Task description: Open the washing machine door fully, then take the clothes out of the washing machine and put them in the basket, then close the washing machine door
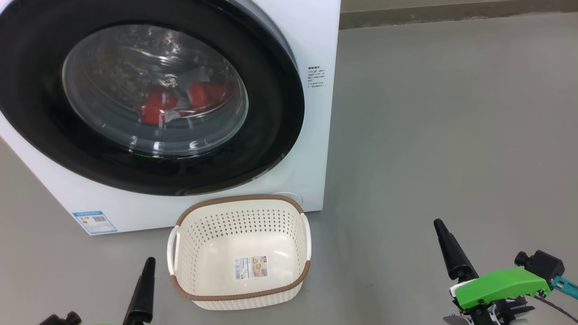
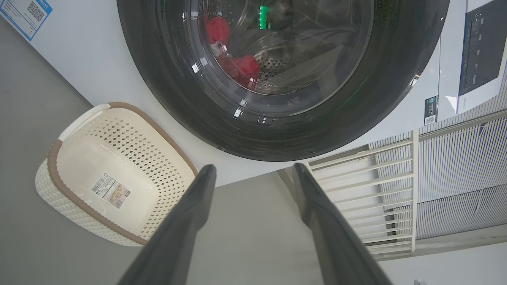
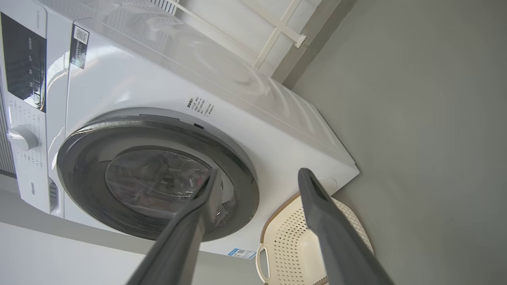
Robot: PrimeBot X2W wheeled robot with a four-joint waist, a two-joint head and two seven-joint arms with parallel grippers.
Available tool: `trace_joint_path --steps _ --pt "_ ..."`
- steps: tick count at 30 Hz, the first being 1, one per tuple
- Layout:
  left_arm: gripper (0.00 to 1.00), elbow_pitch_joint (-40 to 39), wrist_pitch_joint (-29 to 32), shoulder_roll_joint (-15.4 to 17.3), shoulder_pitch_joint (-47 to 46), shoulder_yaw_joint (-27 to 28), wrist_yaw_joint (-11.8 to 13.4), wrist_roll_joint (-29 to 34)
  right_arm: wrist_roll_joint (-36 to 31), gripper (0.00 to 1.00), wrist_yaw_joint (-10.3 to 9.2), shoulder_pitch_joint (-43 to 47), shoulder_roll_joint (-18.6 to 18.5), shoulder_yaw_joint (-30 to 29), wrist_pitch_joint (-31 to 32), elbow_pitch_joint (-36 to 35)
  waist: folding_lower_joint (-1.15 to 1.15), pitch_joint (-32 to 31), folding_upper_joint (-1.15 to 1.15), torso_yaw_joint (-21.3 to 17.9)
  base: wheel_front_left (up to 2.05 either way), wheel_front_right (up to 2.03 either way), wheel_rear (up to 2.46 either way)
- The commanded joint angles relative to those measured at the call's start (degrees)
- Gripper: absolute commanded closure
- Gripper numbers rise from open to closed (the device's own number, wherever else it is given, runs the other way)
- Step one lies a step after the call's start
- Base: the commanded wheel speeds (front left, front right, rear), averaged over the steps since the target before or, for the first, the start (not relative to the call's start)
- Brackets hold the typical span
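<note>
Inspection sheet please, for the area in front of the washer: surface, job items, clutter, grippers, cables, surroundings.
Surface: smooth grey floor.
Job's things: the white washing machine has not been opened; the washing machine door covers the drum, and the red clothes show through its window. The basket is upright on the floor by the machine's front, with just a sticker on its bottom.
Clutter: nothing seen.
Grippers: left gripper open, holding nothing; right gripper open, holding nothing. Both are apart from the door and basket.
Cables: thin dark cable at the right wrist.
Surroundings: white slatted railing beside the machine.
</note>
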Motion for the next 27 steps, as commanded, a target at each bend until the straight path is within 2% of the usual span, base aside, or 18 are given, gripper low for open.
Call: trace_joint_path --steps 1,16,27 --pt "0.00 -1.69 -0.80 0.85 -2.82 1.12 -0.21 2.29 -1.77 0.00 0.02 -3.44 -0.71 0.84 -0.72 -1.55 -0.01 -0.01 0.00 -0.02 0.00 0.00 0.00" --pt "0.00 -2.73 -3.33 0.83 -2.83 1.89 -0.26 18.49 -12.97 0.00 0.02 -4.82 -1.07 3.38 -3.24 -1.13 -0.01 -0.42 0.00 -0.28 0.00 0.00 0.00" --pt "0.00 -2.76 -5.19 0.73 -2.87 2.12 -0.30 26.36 -20.47 0.00 0.02 -5.47 -1.04 4.69 -5.09 -1.59 -0.01 -0.78 0.00 -0.62 0.00 0.00 0.00"
